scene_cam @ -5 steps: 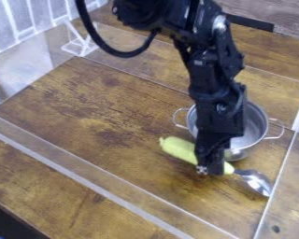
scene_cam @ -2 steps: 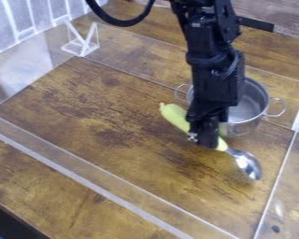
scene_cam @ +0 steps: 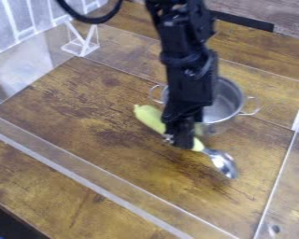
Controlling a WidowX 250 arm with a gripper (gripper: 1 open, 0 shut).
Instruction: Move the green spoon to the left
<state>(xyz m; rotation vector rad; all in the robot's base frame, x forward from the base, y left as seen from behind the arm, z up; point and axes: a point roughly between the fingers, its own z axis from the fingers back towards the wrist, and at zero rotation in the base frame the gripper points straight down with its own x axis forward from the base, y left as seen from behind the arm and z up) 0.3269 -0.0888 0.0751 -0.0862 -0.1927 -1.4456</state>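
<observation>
The single camera view looks down across a wooden table (scene_cam: pixel 78 112) walled by clear panels, with the black arm reaching in from the top. The gripper (scene_cam: pixel 181 138) points almost straight down and its jaws are closed partway onto the green spoon (scene_cam: pixel 149 118), clamped on the thick yellow-green handle near the end where it meets the metal neck. The handle sticks out up and to the left of the fingers, and the shiny bowl of the spoon hangs out to the lower right, just in front of the steel pot (scene_cam: pixel 227 96). Whether the spoon is clear of the wood or only skimming it cannot be told from this angle. Taking the pot as the marker, the spoon lies right in front of it and just off its left edge, near it rather than well apart. As a judgement, the grasp is done and the carry to the left is under way; what is left is to take the spoon further left of the pot onto open wood, set it down and let go.
</observation>
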